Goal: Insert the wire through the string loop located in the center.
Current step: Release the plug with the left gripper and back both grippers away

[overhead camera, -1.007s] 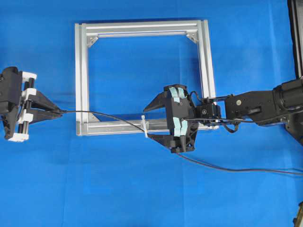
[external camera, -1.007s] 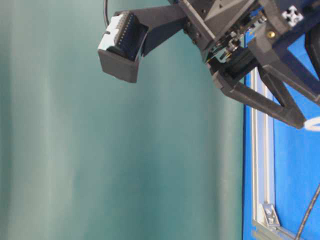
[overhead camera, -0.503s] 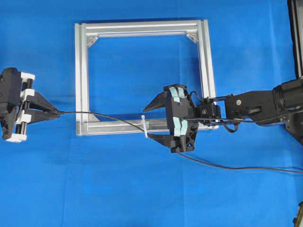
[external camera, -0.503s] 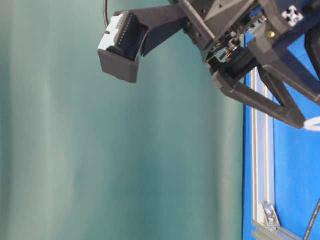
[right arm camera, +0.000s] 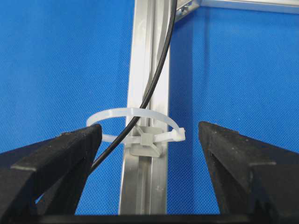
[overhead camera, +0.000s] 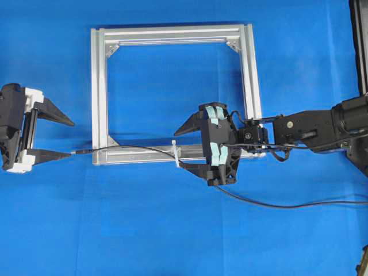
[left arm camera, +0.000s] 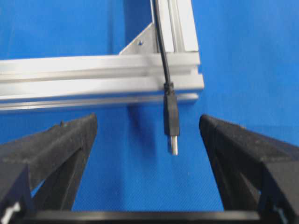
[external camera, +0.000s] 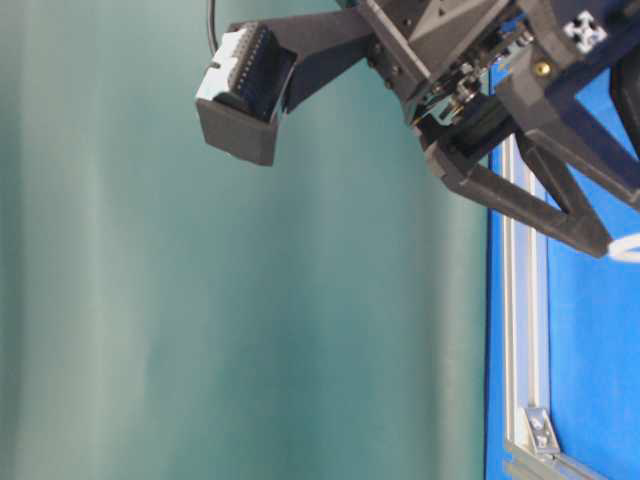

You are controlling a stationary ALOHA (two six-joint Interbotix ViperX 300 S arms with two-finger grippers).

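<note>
Threading looks done: wire already through the string loop on the frame, plug lying free on the desk between the spread left tool, right tool spread about the loop.

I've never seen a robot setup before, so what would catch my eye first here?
Probably the square silver frame on the bright blue table, with a white string loop standing on its near bar. A thin black wire passes through that loop, its plug tip lying free between the open left gripper fingers. The right gripper, also open, sits beside the loop.
</note>
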